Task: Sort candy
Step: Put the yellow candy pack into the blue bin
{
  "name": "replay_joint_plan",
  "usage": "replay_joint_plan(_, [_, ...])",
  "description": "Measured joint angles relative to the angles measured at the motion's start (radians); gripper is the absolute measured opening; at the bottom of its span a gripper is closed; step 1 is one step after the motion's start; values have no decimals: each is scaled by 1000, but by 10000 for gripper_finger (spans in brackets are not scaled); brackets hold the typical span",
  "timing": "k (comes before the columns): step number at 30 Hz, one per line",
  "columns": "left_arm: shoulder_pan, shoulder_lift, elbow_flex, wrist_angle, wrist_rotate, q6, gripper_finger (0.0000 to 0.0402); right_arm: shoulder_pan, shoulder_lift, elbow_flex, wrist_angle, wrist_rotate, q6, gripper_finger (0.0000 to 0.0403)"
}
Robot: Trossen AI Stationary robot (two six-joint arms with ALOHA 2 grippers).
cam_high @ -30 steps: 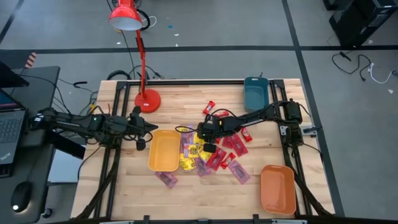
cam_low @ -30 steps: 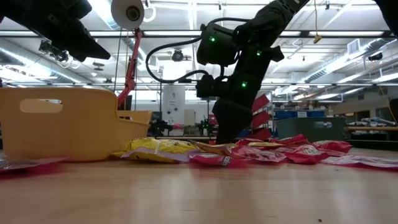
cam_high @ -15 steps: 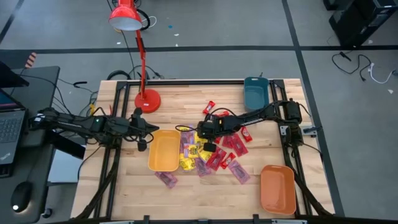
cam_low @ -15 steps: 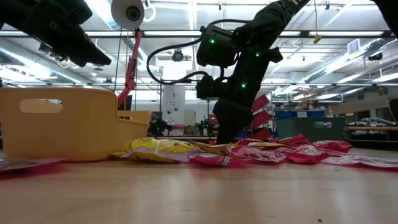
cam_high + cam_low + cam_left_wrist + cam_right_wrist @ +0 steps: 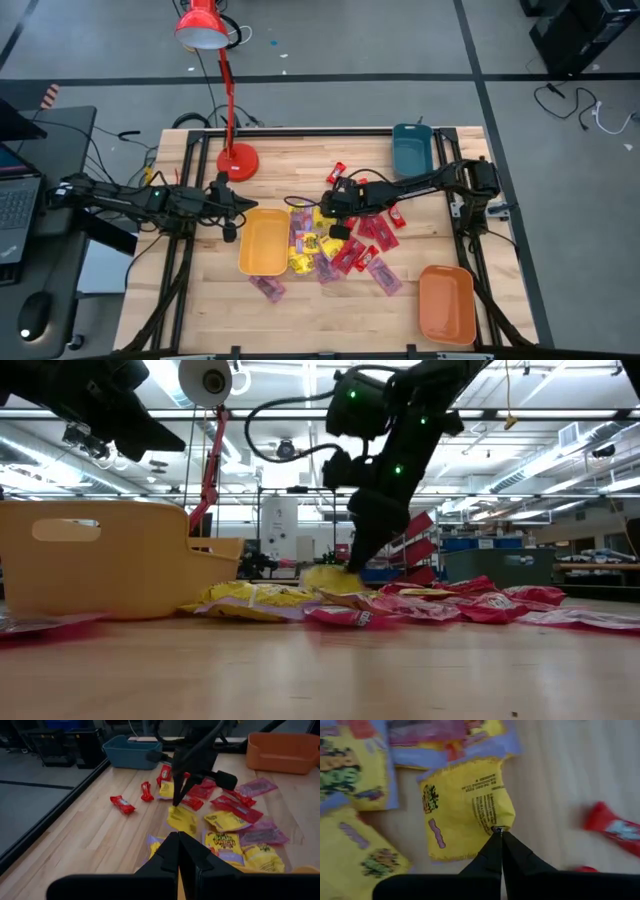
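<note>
While the left end effector (image 5: pixel 232 212) waits with its fingers together beside the yellow plastic tray (image 5: pixel 262 241), the right end effector (image 5: pixel 498 831) is clamped on the edge of a flat yellow candy packet with dark print (image 5: pixel 465 810), which hangs from it just clear of the wooden surface (image 5: pixel 330 305). The rest of the candy, red, yellow and pinkish-purple wrapped sweets (image 5: pixel 345 250), lies in a loose heap in the middle of the surface, just right of the yellow tray. The step in hand looks like a pick completed and a carry beginning. Next, I judge, the packet must travel to a tray, and the thin pinch on its edge must not slip.
</note>
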Motion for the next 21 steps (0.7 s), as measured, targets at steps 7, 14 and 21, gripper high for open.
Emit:
replay_joint_plan(7, [0,0,0,12,0,0,8,17,-68,1,-46,97,-6,0])
replay_joint_plan(14, [0,0,0,18,-14,0,8,27,-123,2,-96,166,-1,0])
replay_joint_plan(21, [0,0,0,17,-14,0,8,27,-176,3,-165,234,1,0])
